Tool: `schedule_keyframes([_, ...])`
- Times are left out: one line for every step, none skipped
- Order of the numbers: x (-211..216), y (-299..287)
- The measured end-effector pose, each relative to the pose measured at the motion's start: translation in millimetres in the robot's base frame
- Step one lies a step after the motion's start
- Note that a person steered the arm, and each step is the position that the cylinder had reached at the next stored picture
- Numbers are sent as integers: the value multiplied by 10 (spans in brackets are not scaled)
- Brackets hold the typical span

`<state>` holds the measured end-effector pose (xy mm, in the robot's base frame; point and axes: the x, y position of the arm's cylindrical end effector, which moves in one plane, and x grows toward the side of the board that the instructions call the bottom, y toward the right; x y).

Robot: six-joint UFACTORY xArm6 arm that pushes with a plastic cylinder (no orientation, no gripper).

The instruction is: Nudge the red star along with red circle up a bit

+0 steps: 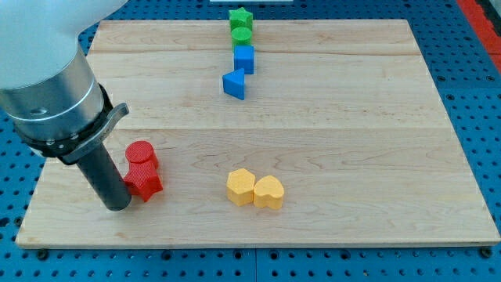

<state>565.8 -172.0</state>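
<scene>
Item: red star point(144, 182) and red circle point(141, 154), stacked as a touching pair near the desk's point(352, 157) lower left corner, circle toward the view's top, star below it. Item: my tip point(117, 206), lower end of a plain dark rod serving as end effector; it has no jaws to open or close and holds nothing, only presses sideways. Position: just left of the star and a little below it, touching or nearly so; I cannot tell which. Method, as I judge it: the push must run toward the view's top, so my tip should first come round under the star's lower edge, centred on the pair's shared line, then advance slowly and briefly. An off-centre push would likely spin the star or slip the circle sideways off it. Other stock: yellow hexagon point(240, 186) and yellow heart point(268, 192), touching, well to the right; blue triangle point(234, 84), blue cube point(244, 59), green circle point(241, 35) and green star point(240, 18) in a line near the top edge. Obscured: the rod covers the star's left flank; the arm body hides the desk's upper left corner; the green star's outline is small and hard to read.
</scene>
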Motion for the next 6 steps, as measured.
schedule_keyframes([398, 362])
schedule_keyframes([376, 687])
schedule_keyframes([194, 459])
schedule_keyframes([193, 439])
schedule_keyframes([122, 435])
schedule_keyframes([11, 379])
